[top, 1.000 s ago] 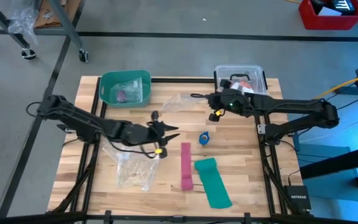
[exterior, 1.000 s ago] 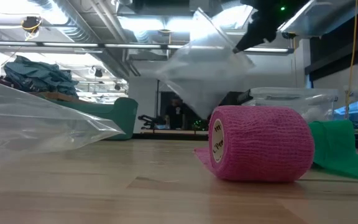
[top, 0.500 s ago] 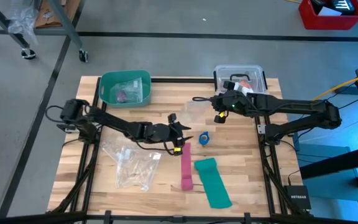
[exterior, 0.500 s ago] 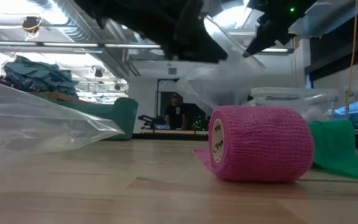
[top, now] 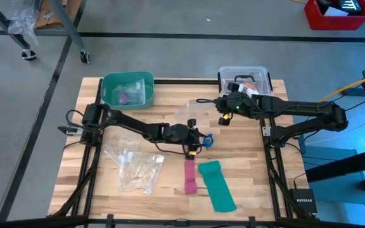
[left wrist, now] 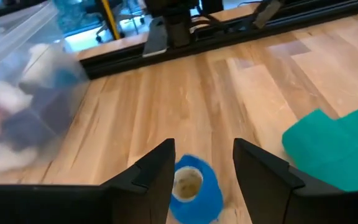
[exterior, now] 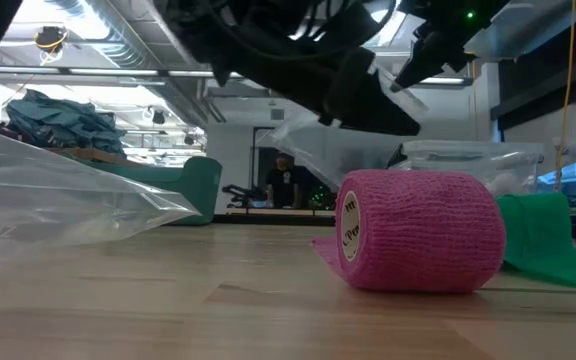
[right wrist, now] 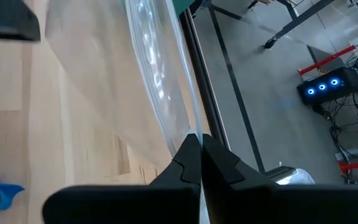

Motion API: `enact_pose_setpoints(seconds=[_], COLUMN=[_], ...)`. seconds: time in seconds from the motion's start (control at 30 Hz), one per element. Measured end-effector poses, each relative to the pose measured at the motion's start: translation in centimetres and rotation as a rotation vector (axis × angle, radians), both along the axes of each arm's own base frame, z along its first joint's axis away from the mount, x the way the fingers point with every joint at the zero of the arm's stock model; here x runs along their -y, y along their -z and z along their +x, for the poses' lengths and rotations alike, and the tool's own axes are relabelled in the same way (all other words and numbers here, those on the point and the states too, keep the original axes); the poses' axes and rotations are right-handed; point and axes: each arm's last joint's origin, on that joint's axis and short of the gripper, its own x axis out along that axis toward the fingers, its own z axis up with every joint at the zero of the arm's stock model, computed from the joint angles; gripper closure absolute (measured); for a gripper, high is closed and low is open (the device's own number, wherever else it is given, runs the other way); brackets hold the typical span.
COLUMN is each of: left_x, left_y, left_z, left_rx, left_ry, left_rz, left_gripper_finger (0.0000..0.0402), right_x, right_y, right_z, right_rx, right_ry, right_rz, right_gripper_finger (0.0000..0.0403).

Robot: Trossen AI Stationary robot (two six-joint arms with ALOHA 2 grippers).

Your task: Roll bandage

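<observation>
- My left gripper [top: 203, 139] reaches across the middle of the worktop [top: 87, 171], its fingers [left wrist: 148, 177] spread apart, still well above the wood and short of the bandage [left wrist: 191, 186].
- The bandage is a small bright blue roll standing on the wood near the worktop's centre, its open core showing in the left wrist view.
- A clear plastic bag [top: 135, 166] lies flat on the worktop's left part, in front of a green bin [top: 127, 88].
- A pink bandage [top: 189, 170] lies just in front of my left gripper, partly unrolled, and a teal-green strip [top: 216, 183] lies beside it to the right.
- My right gripper [top: 199, 101] hangs above the worktop's far side, pinched shut on a second clear plastic bag [right wrist: 157, 81].
- A clear lidded box [top: 244, 79] sits at the far right corner.
</observation>
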Motion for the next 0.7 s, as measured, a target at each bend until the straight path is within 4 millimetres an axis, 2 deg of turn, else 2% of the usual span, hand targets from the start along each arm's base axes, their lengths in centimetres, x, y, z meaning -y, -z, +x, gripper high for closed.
enact_pose_setpoints(seconds=[0.13,0.3,0.7], left_x=[-0.24,-0.71,-0.77], left_y=[0.11,0.62,0.68], left_z=[0.89,0.71,0.69], left_rx=[-0.046,-0.152,-0.159], left_ry=[0.047,0.064,0.177], left_rz=[-0.01,-0.02,0.033], left_gripper_finger=[0.0247,0.0247,0.0247], right_x=[-0.06,-0.05,-0.04], right_y=[0.02,0.01,-0.07], right_z=[0.02,0.03,0.11], right_rx=[0.001,0.002,0.013], right_ry=[-0.015,-0.015,-0.015], right_rz=[0.012,0.012,0.01], right_gripper_finger=[0.0402,0.0402,0.0402])
